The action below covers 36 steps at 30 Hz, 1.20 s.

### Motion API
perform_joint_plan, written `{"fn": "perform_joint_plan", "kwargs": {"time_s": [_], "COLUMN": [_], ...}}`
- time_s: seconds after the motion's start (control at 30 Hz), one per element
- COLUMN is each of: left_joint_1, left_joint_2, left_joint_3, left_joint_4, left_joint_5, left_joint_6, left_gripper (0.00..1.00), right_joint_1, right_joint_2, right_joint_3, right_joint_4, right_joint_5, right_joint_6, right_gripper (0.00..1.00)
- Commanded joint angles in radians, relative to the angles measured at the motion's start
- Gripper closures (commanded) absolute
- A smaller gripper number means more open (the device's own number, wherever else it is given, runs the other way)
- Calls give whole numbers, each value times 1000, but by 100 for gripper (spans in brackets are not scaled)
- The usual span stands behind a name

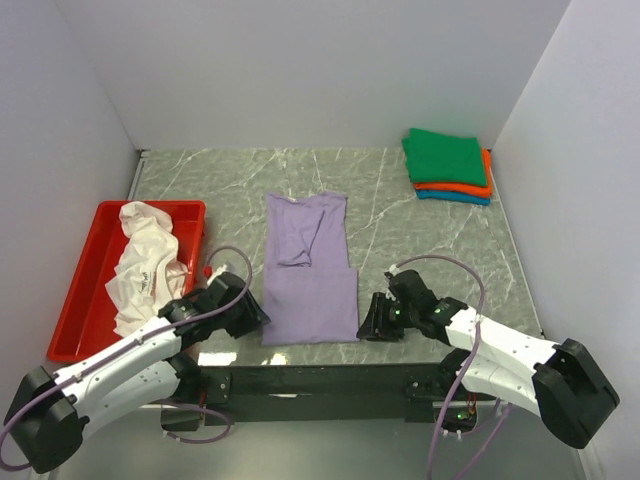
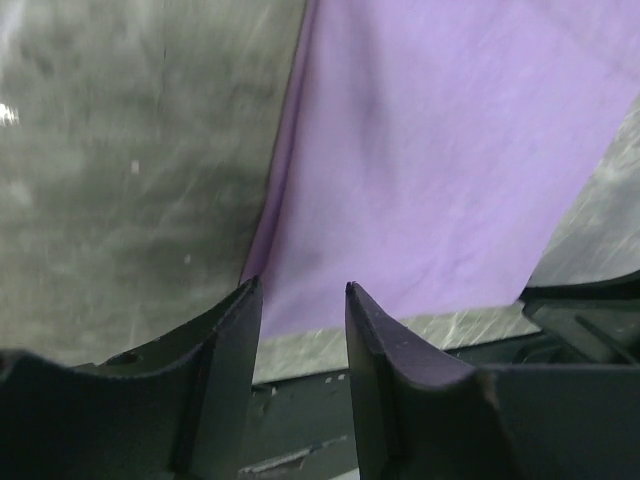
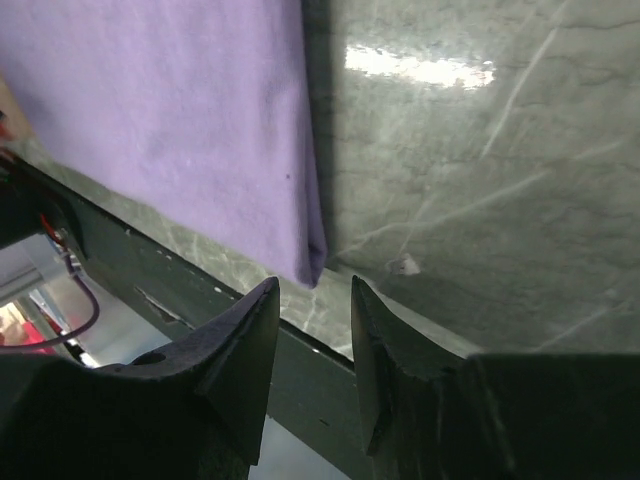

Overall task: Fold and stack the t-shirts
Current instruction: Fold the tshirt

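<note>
Both left gripper [image 2: 300,292] and right gripper [image 3: 313,287], half-open and empty, flank the near corners of the soft lavender cloth t-shirt [image 1: 308,285] (one sleeve folded in); closing short could miss the hem.

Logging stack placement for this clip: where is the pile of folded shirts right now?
In the top view, the folded pile, green on top, sits in the far right corner of the table, well beyond the lavender shirt spread near centre.

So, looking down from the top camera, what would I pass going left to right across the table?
Red tray, holding a crumpled white t-shirt → left gripper → lavender t-shirt laid flat → right gripper → stack of folded t-shirts, green on top.
</note>
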Motion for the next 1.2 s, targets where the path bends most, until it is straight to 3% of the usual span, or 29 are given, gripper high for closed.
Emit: {"fn": "perform_joint_plan", "kwargs": {"time_s": [0.0, 0.43, 1.07, 1.13, 1.17], "left_joint_1": [-47, -171, -213, -214, -214], "left_joint_2": [-45, -69, -79, -79, -77], "left_joint_3": [-24, -90, -167, -169, -167], "left_joint_4": [-29, -62, 3, 13, 16], "left_joint_5": [9, -28, -68, -71, -74], "left_joint_6": [-104, -209, -263, -261, -260], "left_gripper": [56, 62, 67, 69, 77], "right_joint_1": [24, 56, 75, 75, 75], "right_joint_2": [-17, 21, 9, 4, -2], "right_joint_3": [-9, -63, -142, -150, -153], "right_joint_4": [39, 125, 253, 260, 260], "right_joint_5": [19, -19, 17, 21, 24], "right_joint_6": [46, 104, 194, 200, 202], "right_gripper": [58, 58, 64, 66, 69]}}
